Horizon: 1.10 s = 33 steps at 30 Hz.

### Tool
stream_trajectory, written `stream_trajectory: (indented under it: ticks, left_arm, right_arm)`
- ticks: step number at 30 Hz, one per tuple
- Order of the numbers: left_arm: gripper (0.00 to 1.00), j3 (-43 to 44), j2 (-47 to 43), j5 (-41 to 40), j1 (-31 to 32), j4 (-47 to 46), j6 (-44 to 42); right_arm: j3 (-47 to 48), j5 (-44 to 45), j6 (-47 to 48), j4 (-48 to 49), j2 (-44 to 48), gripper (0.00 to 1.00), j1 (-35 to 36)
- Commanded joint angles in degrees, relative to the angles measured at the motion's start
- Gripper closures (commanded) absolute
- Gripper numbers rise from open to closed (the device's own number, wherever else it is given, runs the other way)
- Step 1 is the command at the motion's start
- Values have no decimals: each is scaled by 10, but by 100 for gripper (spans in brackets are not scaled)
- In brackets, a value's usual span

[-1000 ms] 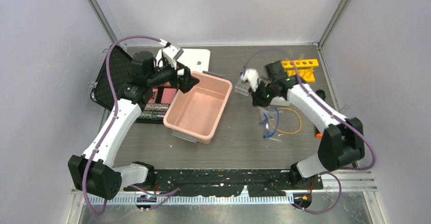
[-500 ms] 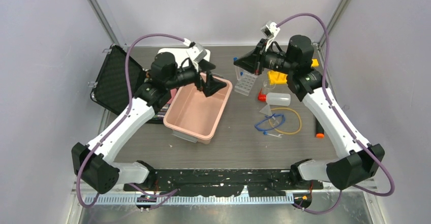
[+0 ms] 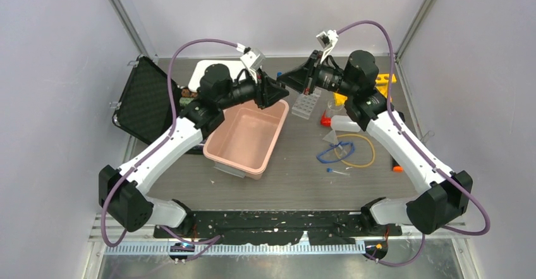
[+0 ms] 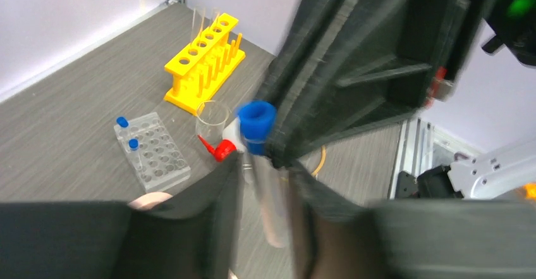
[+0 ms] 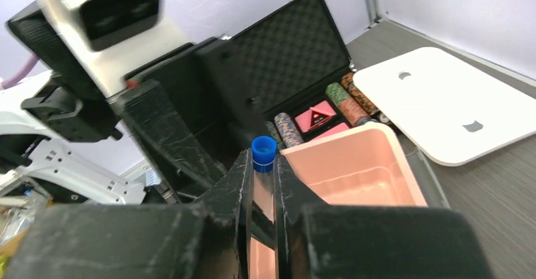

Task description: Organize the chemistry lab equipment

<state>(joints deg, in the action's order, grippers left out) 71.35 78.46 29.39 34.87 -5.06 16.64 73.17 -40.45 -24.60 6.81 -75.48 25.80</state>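
Note:
A clear blue-capped test tube (image 5: 263, 150) stands upright in my right gripper (image 5: 262, 159), which is shut on it just below the cap. My left gripper (image 4: 264, 171) flanks the same tube (image 4: 268, 190) from the other side, jaws narrowed but with a thin gap on one side. Both grippers meet in the air over the far rim of the pink tub (image 3: 246, 136). The clear tube tray (image 4: 152, 152) holds two capped tubes. The yellow rack (image 4: 205, 64), squeeze bottle (image 3: 344, 123), blue glasses (image 3: 334, 152), yellow tubing (image 3: 363, 162) and funnel (image 3: 330, 137) lie to the right.
The white lid (image 5: 442, 102) lies behind the tub. An open black case (image 3: 142, 99) with chips sits at the left. A loose small tube (image 3: 338, 171) and an orange-tipped marker (image 3: 396, 159) lie near the tubing. A clear beaker (image 4: 212, 117) stands by the rack.
Both arms have risen and swung toward each other over the tub's far rim. The right gripper brought the tube there, and the left jaws have narrowed round it.

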Motion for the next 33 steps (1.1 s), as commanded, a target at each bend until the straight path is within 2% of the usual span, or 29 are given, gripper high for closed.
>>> stream_trajectory:
  ticks: [1, 2, 3, 4, 7, 9, 11, 15, 21, 26, 31, 33]
  left_arm:
    - [83, 3, -24, -9, 2, 1, -53]
    - [94, -2, -30, -6, 2, 7, -73]
    - [100, -7, -35, -3, 3, 13, -90]
    - [100, -13, -40, 0, 3, 18, -110]
    - [100, -24, -51, 15, 2, 33, -173]
    - [100, -26, -53, 33, 3, 48, -217]
    - [100, -30, -56, 42, 3, 49, -241]
    - [100, -41, -56, 52, 7, 49, -268]
    - [100, -36, -51, 64, 10, 70, -298]
    - [100, -26, -43, 71, 13, 90, -316]
    - [100, -19, -36, 80, 16, 112, -333]
    - [100, -18, -35, 77, 16, 114, -333]
  right_arm:
    - [10, 2, 14, 1, 26, 88, -7]
    - [14, 0, 34, -26, 30, 85, -9]
    - [18, -3, 47, -41, 32, 79, -12]
    - [26, -6, 75, -75, 33, 75, -13]
    - [48, -31, 132, -151, 27, 50, -14]
    - [67, -54, 167, -200, 18, 38, -14]
    - [87, -73, 199, -243, 6, 34, -14]
    - [125, -100, 226, -303, -19, 32, -13]
    - [149, -106, 238, -321, -36, 32, -5]
    - [175, -80, 276, -364, -55, 41, 8]
    - [183, -72, 291, -377, -60, 45, 13]
    - [188, -67, 300, -387, -65, 50, 15]
